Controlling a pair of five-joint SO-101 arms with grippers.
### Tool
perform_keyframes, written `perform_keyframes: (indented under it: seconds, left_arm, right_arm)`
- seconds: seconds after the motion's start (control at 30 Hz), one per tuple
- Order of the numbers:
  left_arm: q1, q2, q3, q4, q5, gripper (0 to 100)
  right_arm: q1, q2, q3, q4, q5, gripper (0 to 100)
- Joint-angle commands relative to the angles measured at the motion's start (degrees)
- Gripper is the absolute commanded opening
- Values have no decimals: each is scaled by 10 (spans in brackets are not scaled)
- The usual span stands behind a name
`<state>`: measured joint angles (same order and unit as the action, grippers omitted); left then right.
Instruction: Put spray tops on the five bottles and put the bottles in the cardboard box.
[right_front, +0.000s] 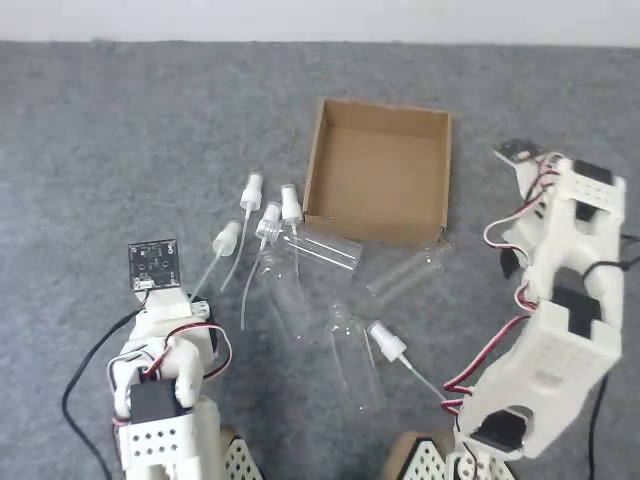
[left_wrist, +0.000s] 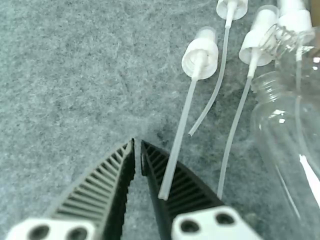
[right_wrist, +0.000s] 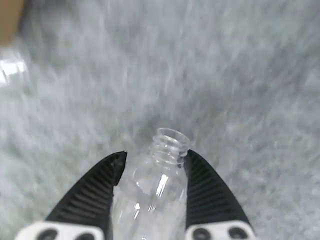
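Capping was the step in hand, by my reading: no spray top looked seated, and no bottle lay in the brown cardboard box (right_front: 375, 228). The right gripper (right_wrist: 155, 154) clasped a clear plastic bottle (right_wrist: 157, 190) by its shoulders, neck open. The left gripper (left_wrist: 137, 143) was pinched nearly together, empty. A white spray top (left_wrist: 200, 50) lay just ahead, its tube end across one finger. Next, that gripper would need to open and take the top.

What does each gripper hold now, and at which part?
Right gripper clamps a clear bottle at its shoulder, below the neck. Left gripper holds nothing.
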<state>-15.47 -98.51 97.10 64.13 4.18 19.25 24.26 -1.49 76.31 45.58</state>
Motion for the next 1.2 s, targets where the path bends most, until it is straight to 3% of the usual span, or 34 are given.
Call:
perform_keyframes:
  seconds: [0.0, 0.23, 0.5, 0.77, 1.17]
  left_arm:
    - [-3, -4, -2, -3, 1, 12]
    - [-3, -4, -2, -4, 1, 12]
    - [-3, -4, -2, -4, 1, 12]
    - [-3, -4, -2, -4, 1, 12]
    - [-3, -4, -2, -4, 1, 12]
  right_arm:
    - [33, -86, 66, -31, 33, 6]
    - [21, -209, 250, -152, 32, 6]
    - [16, -204, 278, -172, 36, 28]
    - [15, -255, 265, -167, 33, 223]
    - [41, -415, 243, -19, 62, 227]
